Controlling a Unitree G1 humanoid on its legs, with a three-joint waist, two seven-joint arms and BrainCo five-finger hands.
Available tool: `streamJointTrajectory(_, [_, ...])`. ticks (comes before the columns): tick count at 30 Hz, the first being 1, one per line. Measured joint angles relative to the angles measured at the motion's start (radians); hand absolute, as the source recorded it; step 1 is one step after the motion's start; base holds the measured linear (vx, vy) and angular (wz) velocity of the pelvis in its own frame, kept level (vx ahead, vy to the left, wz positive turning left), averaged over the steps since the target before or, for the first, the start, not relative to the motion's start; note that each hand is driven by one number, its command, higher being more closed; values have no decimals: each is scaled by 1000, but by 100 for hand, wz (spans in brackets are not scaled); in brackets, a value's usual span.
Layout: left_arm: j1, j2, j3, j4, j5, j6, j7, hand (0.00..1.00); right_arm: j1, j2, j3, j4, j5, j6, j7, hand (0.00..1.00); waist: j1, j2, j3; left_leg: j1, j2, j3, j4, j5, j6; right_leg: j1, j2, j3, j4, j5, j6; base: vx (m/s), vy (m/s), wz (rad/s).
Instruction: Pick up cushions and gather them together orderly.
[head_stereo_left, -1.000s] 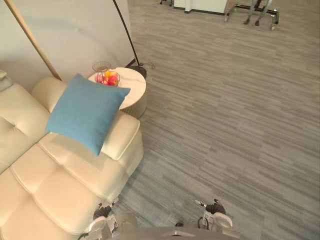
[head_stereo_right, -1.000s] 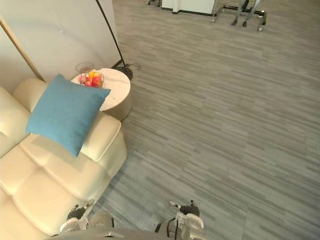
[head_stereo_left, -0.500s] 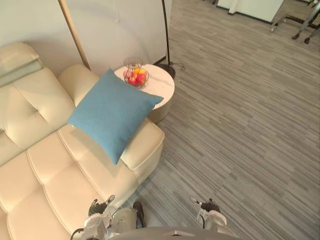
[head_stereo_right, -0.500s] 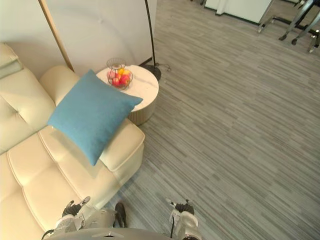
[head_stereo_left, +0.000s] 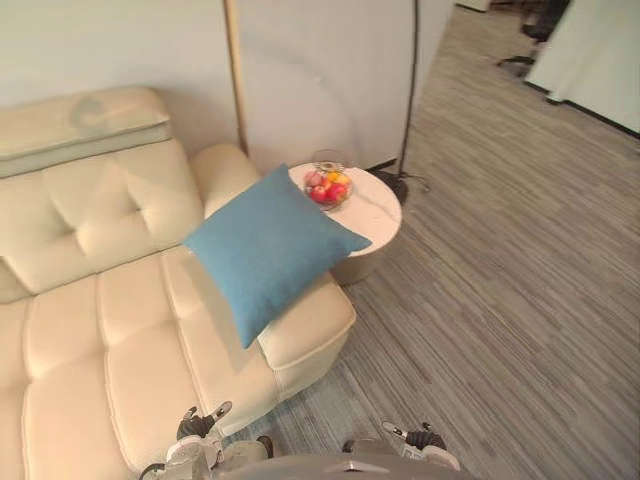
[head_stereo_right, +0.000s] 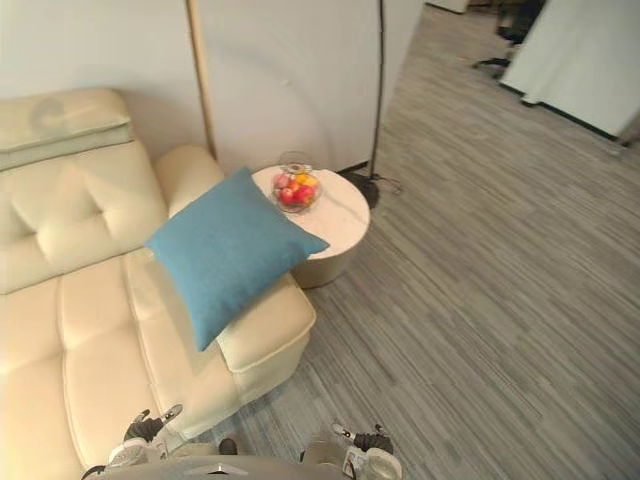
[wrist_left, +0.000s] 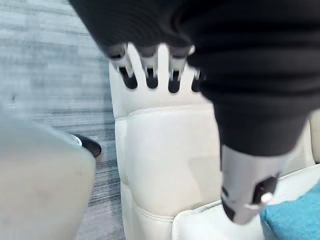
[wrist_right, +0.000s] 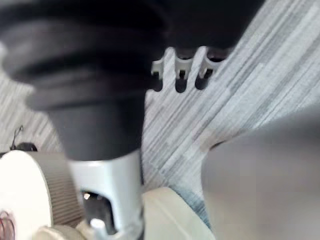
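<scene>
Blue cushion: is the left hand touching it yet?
Apart. Left eye view shows the left hand down by the sofa front, far from the blue cushion.

Living-room lounge, cream sofa (head_stereo_left: 100, 330), side table (head_stereo_left: 378, 212), fruit bowl (head_stereo_left: 328, 187)

A blue cushion (head_stereo_right: 232, 252) rests tilted against the armrest end of a cream sofa (head_stereo_right: 80, 300), one corner pointing toward a round white counter (head_stereo_right: 340, 222) just beside the sofa. A wire bowl of fruit (head_stereo_right: 297, 190) stands on the counter, on grey striped carpet (head_stereo_right: 480, 280).
</scene>
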Motion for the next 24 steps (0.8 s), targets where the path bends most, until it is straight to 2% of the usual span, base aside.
streamJointTrajectory(1, [1,-4,8,0,0,0,1,0,0,-5,-3,0,0,0,0,0,1,-1,4,-2,3,-12,5,-2,-7,2,-1,-27,11,-9,1,180,-300,115])
streamJointTrajectory(2, [2,-21,32,-6,-3,-1,4,0,-1,-11,-11,-2,-2,-1,0,0,4,26,1,-3,29,-28,12,-2,-27,13,0,-93,18,-31,-8,191,-282,110])
streamJointTrajectory(4, [8,-41,56,-13,-5,-1,5,0,-6,-25,-10,-1,-2,-1,0,0,-2,49,8,-25,69,-21,31,6,-45,43,7,-177,16,-39,-20,201,-266,108])
streamJointTrajectory(7, [7,-49,85,-20,-27,-2,4,0,-20,-24,-10,-1,-2,-1,0,0,8,52,12,-53,120,35,37,19,-83,78,31,-264,-10,-42,-25,175,-176,72])
streamJointTrajectory(12, [5,-43,68,-19,-29,-6,0,0,-44,-11,-10,-4,-2,-4,-1,0,13,45,14,-41,112,154,11,50,-69,115,15,-265,-58,-38,-22,87,5,12])
streamJointTrajectory(14, [3,-19,22,-19,-27,-8,-1,0,-49,9,-11,-11,-2,-3,-2,0,9,27,19,-9,92,163,-106,125,-69,113,12,-269,-105,-8,-20,2,25,11])
streamJointTrajectory(15, [3,-17,16,-18,-27,-8,-1,0,-49,8,-12,-17,-2,-3,-2,0,8,26,19,-5,90,163,-123,136,-68,114,13,-270,-111,-3,-20,-36,11,10])
streamJointTrajectory(19, [4,-11,-21,-20,-18,-7,-1,0,-25,7,-2,-185,-3,-2,-15,0,3,27,20,40,85,163,-232,206,-66,115,21,-270,-131,18,-23,-88,4,1])
streamJointTrajectory(24, [12,8,-97,-57,-17,-7,-2,0,-1,-15,4,-410,-47,-16,-44,0,-2,29,16,54,89,164,-290,229,-57,113,36,-266,-152,25,-21,-129,21,2])
